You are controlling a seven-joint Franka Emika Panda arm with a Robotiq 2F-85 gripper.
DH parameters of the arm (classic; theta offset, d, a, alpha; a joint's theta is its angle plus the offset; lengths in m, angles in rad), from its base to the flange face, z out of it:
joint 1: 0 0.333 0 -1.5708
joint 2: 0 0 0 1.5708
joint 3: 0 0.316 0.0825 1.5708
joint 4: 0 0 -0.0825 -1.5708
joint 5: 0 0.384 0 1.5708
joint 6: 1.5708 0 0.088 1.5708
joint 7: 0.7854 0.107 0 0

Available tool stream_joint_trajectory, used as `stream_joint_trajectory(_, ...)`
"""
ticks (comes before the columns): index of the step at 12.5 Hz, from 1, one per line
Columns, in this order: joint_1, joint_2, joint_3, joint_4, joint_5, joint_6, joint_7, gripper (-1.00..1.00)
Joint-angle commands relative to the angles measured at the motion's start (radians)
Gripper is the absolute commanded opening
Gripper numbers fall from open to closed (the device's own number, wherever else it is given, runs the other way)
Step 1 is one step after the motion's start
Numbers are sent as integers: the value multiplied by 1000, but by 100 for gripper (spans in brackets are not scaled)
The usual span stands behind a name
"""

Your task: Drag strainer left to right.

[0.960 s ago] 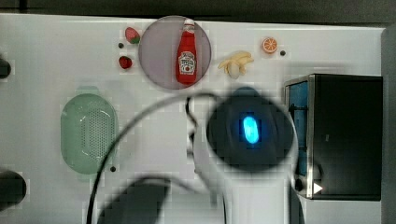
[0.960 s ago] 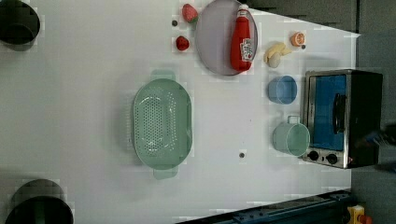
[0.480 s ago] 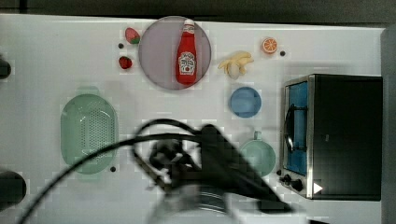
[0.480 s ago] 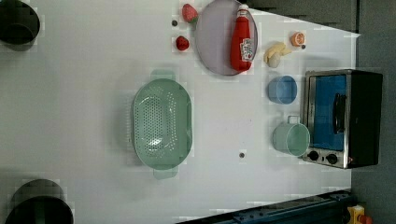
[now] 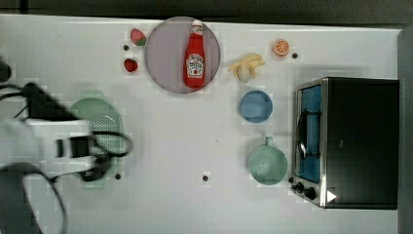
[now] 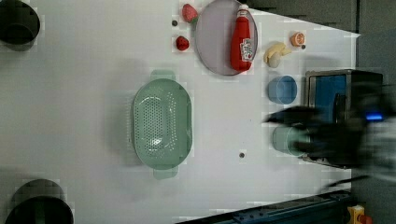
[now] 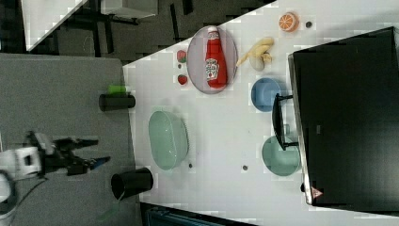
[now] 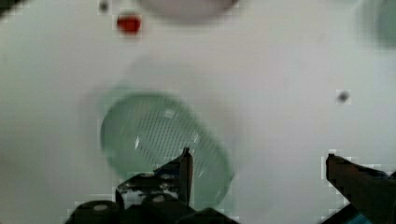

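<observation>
Two fingers of the gripper (image 8: 257, 161) stood wide apart, holding nothing, above the strainer (image 6: 162, 122), which sat at nine o'clock from the mug (image 5: 267, 164) in the top view.

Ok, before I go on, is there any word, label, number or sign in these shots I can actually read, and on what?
None can be read.
Red plastic ketchup bottle on the round grey plate: white label with dark print, too blurred to read.
Black toaster oven: small white triangle mark at its corner in the top view, no letters.
Same oven in the right view: small red-and-white triangle sticker, too small to read.
</observation>
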Motion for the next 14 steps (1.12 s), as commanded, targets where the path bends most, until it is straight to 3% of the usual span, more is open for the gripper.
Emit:
stream_joint_trajectory(1,17,74,50,-26,-6,96,421,100)
stream_joint_trajectory(4,25,224,113,-34,-66,240,764,100)
stream_joint_trajectory(8,42,435,114,-37,-227,348,1082,100)
stream_joint_trajectory(14,41,676,57,-62,-317,625,1112,100)
